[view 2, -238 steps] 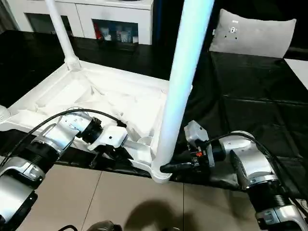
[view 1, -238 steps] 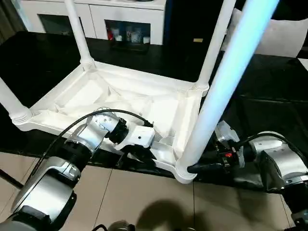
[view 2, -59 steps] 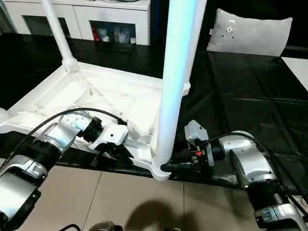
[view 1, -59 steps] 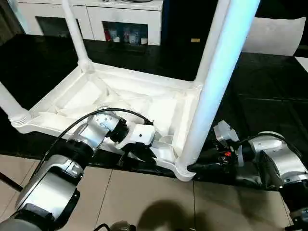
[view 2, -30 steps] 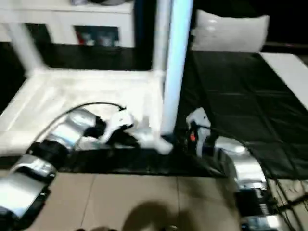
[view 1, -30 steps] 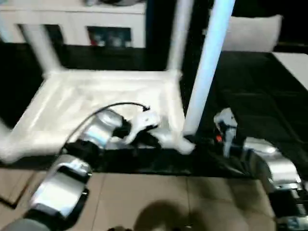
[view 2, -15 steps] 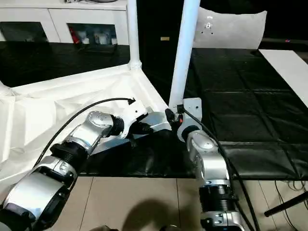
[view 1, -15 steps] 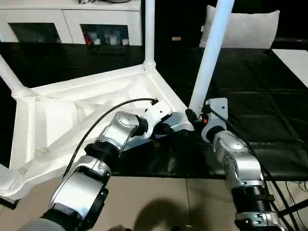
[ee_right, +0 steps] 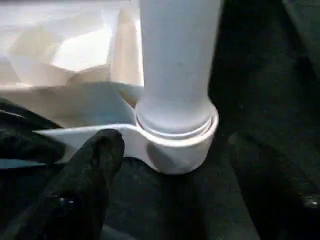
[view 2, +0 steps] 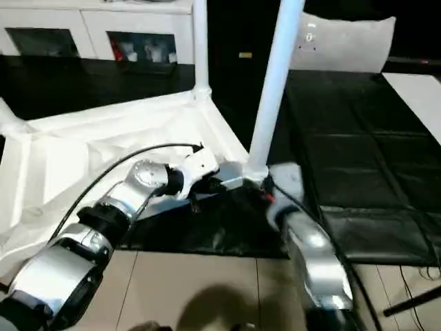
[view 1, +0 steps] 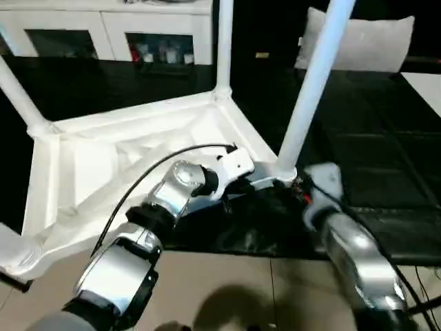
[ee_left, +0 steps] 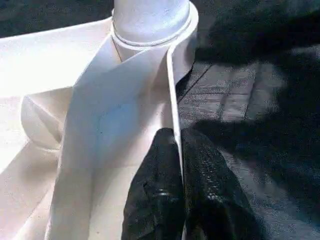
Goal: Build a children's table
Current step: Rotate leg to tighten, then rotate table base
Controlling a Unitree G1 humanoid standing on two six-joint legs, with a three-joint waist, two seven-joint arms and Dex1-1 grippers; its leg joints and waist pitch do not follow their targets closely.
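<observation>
- On the black mat, upside down: children's table [view 1: 124, 158], ribbed underside up, long axis running front-left to back-right, legs upright.
- Left gripper [ee_left: 177, 165]: pinched shut on the tabletop's thin rim wall [ee_left: 172, 100], beside the near corner socket [ee_right: 175, 145].
- Right gripper [ee_right: 170, 175]: fingers spread wide, either side of the near leg [view 1: 310, 89], gripping nothing.
- Handling, judged: light, stiff, smooth plastic; hold rim or socket.

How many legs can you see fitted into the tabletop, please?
4 legs stand in the tabletop: one at the far corner, one at the left corner, one at the right corner, and one at the nearest corner, mostly cut off.
</observation>
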